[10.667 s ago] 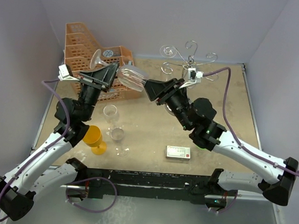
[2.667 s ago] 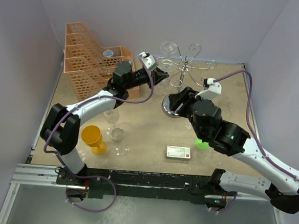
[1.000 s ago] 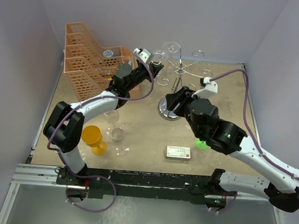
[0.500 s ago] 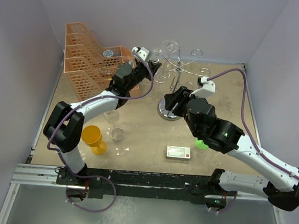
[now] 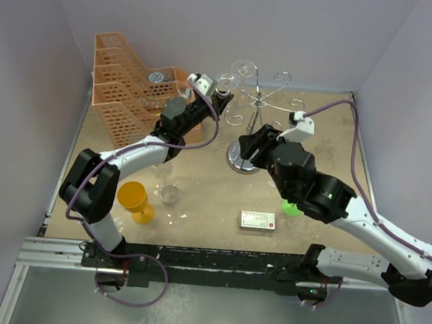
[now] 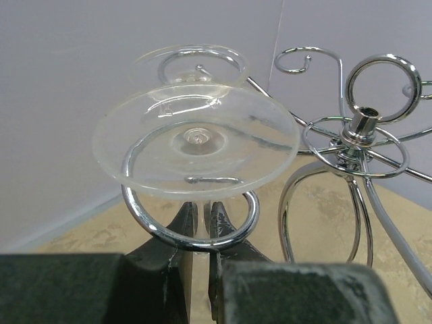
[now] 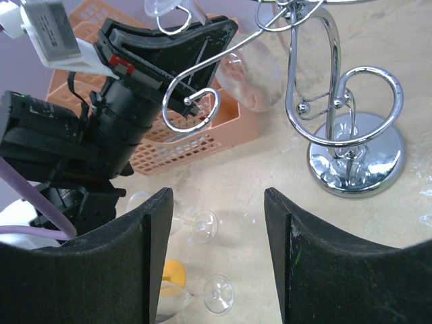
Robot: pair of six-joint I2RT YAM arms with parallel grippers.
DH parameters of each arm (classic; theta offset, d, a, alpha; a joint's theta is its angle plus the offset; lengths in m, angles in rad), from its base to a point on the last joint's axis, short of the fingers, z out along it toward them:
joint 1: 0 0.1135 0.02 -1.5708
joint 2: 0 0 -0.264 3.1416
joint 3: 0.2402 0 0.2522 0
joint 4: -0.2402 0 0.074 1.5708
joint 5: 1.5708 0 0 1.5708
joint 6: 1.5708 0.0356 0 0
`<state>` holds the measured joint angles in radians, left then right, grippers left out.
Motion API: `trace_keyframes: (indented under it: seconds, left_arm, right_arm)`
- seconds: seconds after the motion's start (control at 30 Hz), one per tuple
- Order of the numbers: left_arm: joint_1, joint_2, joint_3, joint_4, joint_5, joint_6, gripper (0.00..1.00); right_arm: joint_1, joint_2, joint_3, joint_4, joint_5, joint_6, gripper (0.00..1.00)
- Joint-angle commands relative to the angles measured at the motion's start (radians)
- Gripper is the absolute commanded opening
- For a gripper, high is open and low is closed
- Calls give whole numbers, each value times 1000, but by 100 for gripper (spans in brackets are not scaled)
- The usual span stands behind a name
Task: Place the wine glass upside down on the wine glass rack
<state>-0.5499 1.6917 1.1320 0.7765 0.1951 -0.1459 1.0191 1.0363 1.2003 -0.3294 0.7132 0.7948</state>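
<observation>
Left tool [image 6: 201, 217] clenches the wine glass [image 6: 196, 145] stem, foot just above (right tool [image 7: 216, 202] released).

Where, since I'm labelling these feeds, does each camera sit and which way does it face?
Top external: above and behind the bases, looking down on the table; both arms show.
Left wrist: faces forward past the left gripper, shut on the stem of the wine glass, toward the wine glass rack.
Right wrist: looks down between the open right gripper fingers at the rack's base.
All three share the rack.
</observation>
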Motion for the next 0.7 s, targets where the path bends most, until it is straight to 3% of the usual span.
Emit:
trace_keyframes:
  seconds: [0.0, 0.67]
  left_arm:
    - [7, -57, 16, 107, 66, 68, 0]
    - [8, -96, 3, 107, -94, 96, 0]
  right_arm:
    - [-2, -37, 2, 60, 10, 12, 59]
    - [-2, -52, -13, 64, 15, 12, 59]
